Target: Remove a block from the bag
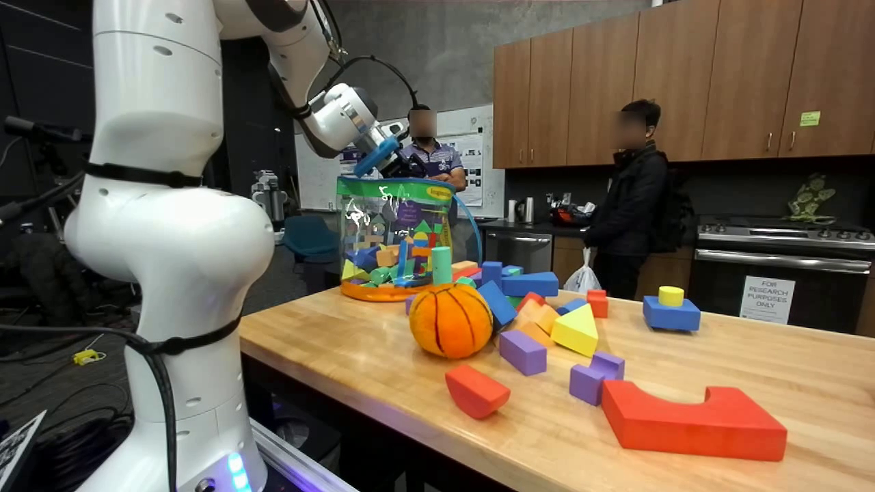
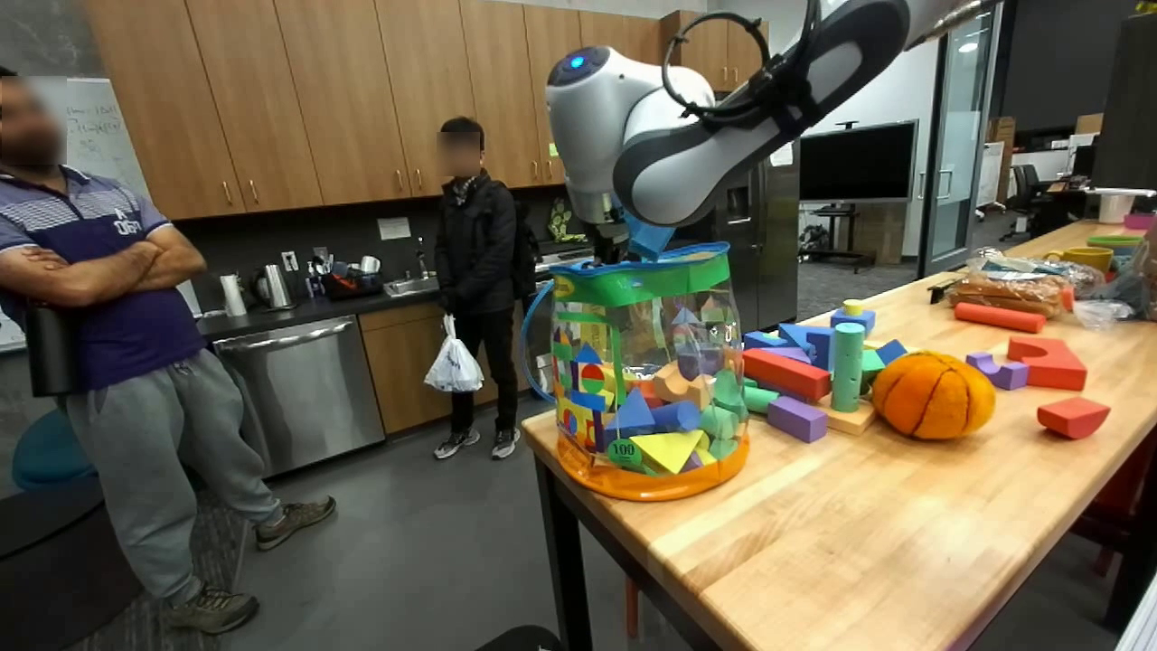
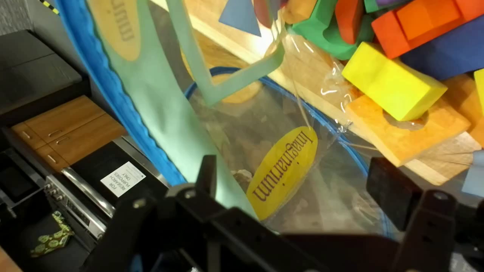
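The bag is a boxy clear plastic bag with a green band and blue zipper edge, upright at the table corner in both exterior views [image 1: 383, 189] [image 2: 651, 282]. Blocks lie in its bottom, among them a blue cylinder [image 2: 676, 417] and a yellow block [image 2: 667, 449]. My gripper [image 1: 403, 166] points down at the bag's top rim; the rim partly hides its tips in an exterior view [image 2: 607, 253]. In the wrist view the fingers [image 3: 298, 185] are wide apart with no block between them. A yellow block [image 3: 393, 81] shows at upper right; I cannot tell whether it is in the bag.
An orange ball [image 1: 451, 321] and many loose blocks lie on the table beside the bag. A green cylinder [image 2: 848, 366] stands upright there. A red arch block [image 1: 690, 420] lies farther along. Two people [image 1: 632, 178] [image 2: 99, 262] stand behind the table.
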Robot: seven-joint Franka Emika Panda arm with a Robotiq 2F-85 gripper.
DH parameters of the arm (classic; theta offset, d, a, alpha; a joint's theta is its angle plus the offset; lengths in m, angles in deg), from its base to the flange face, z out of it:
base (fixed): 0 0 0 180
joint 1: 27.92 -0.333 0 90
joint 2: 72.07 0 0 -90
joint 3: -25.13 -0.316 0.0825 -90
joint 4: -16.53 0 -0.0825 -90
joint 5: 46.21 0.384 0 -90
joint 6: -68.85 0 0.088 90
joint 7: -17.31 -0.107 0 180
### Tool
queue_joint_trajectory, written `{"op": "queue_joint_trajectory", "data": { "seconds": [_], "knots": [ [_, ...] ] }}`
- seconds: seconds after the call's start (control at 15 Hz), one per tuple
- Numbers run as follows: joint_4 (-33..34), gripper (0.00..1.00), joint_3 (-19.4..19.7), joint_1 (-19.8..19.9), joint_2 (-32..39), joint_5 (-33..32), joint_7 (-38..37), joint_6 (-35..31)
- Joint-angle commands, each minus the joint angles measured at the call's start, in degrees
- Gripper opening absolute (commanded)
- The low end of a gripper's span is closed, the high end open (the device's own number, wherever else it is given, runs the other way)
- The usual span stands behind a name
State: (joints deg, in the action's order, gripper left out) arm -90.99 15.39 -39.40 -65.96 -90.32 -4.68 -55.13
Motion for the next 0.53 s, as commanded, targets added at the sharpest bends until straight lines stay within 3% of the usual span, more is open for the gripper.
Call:
{"op": "queue_joint_trajectory", "data": {
  "seconds": [0.0,0.47],
  "knots": [
    [1.4,1.0,0.3,-1.2,2.3,-4.1,-3.2,0.8],
    [-1.6,1.0,0.7,0.2,3.2,6.7,3.5,6.3]
  ]
}}
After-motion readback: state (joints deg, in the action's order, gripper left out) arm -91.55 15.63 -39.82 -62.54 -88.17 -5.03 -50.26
